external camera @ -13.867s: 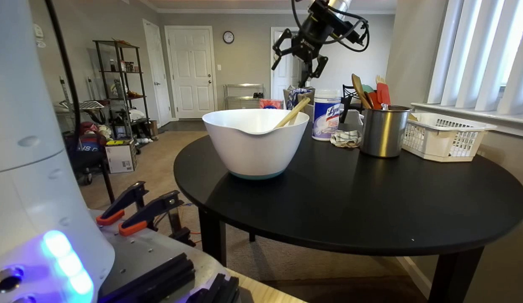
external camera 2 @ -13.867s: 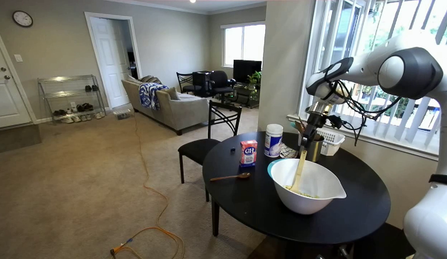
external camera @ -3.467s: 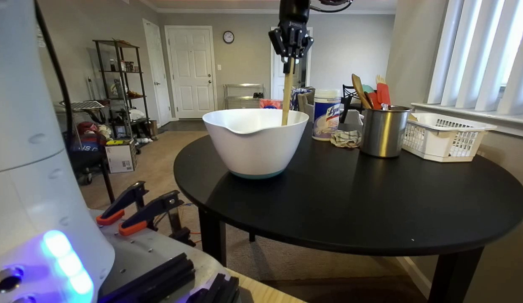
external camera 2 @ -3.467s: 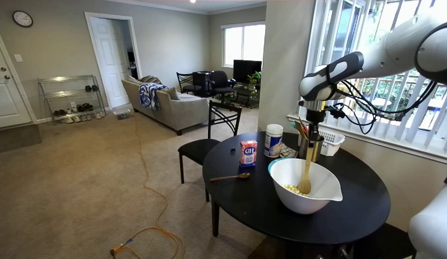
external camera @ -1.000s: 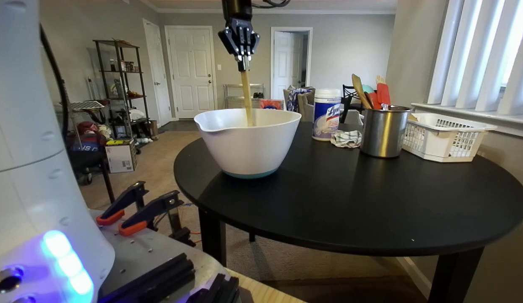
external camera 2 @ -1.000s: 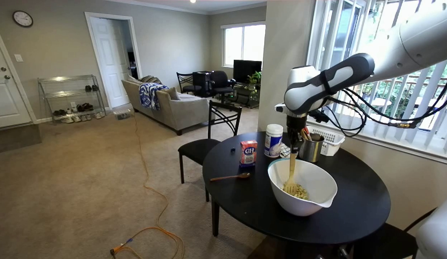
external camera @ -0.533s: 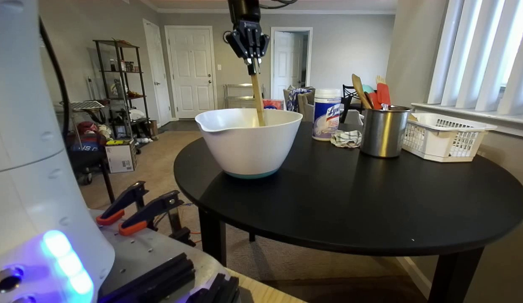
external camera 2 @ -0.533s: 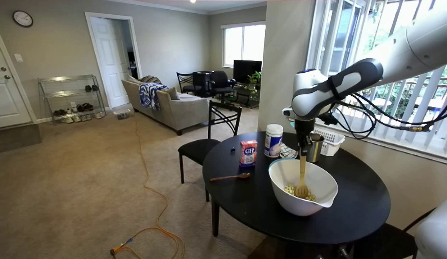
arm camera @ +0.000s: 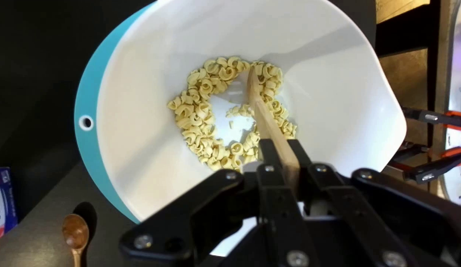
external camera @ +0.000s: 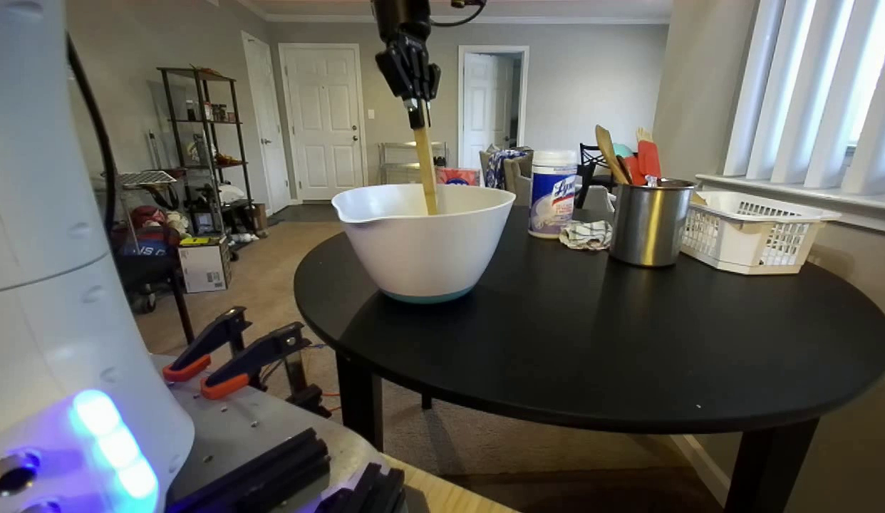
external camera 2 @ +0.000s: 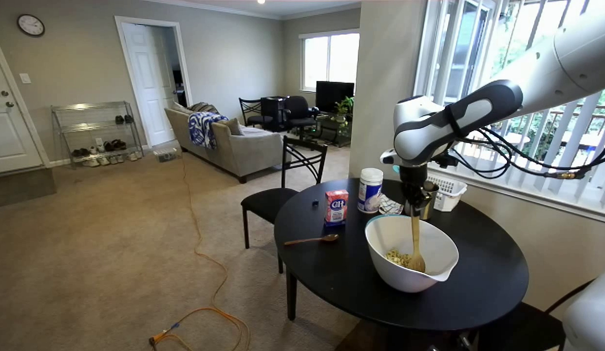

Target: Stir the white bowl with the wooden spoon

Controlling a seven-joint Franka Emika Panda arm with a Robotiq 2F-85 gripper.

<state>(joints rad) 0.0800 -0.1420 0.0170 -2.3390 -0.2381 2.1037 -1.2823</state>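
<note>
You had the end effector (external camera: pixel 418 114) tilted with its jaws spread; it now hangs almost straight down, clamped on the wooden spoon (external camera: pixel 425 171). That spoon had leaned well over and now stands nearly upright in the white bowl (external camera: pixel 428 253). In an exterior view the bowl has shifted slightly left on the table (external camera: pixel 628 335), its pouring lip (external camera: pixel 348 213) turned further left. The pasta (external camera 2: pixel 398 258), on both sides of the spoon half a second ago, now shows mostly to its left in an exterior view.
</note>
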